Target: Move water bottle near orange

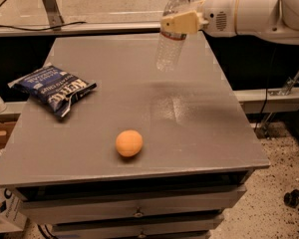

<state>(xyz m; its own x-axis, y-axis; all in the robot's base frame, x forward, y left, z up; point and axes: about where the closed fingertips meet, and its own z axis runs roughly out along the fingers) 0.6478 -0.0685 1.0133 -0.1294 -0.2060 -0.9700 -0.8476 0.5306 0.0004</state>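
Water bottle, cap up, slightly tilted, in jaws above table.

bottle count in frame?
1. The bottle is clamped near its neck by the gripper, hanging tilted above the far part of the table, right of center. No other bottle shows in this view.
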